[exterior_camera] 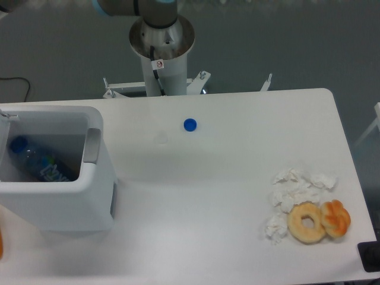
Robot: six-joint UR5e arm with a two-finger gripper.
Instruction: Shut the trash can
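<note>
The trash can (56, 196) on the desk (202, 190) is open, with a bottle (37, 161) inside. The claw is out of sight.

The trash can (56, 196) is white with a grey strip (93, 145) along one rim; inside lies a bottle (35, 161) with a blue cap and a blue-green label. The surface (202, 202) is plain white – on it a bright blue cap (190, 124), crumpled white tissues (294, 190), a pale tan doughnut (307, 222) and an orange-glazed pastry (336, 218). The floor (285, 41) is dull grey
</note>
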